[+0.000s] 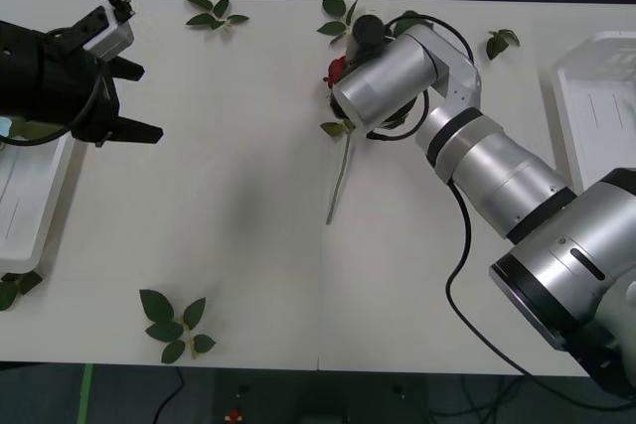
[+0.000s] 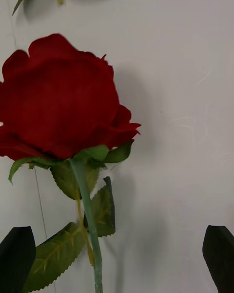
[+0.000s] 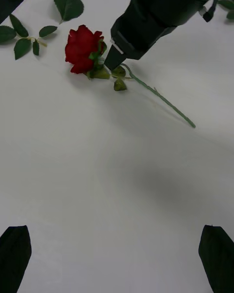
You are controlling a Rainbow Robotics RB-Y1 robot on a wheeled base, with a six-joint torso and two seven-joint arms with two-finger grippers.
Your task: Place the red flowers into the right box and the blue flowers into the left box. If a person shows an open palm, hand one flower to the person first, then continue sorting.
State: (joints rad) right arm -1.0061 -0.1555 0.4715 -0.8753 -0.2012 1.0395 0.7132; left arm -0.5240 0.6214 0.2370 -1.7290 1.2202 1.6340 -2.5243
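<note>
White tabletop [image 1: 248,225] | red rose [image 2: 61,97] lying flat | right claw [image 2: 117,259] spread, straddling stem below bloom | left claw [image 1: 134,101] spread, well apart.

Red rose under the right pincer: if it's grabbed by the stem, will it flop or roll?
The red rose is probably top-heavy: a big bloom on a thin stem, so it will likely droop bloom-down. Rolling seems unlikely, since the leaves would catch. The open right pincer straddles the stem near the bloom, which should limit swing.
</note>
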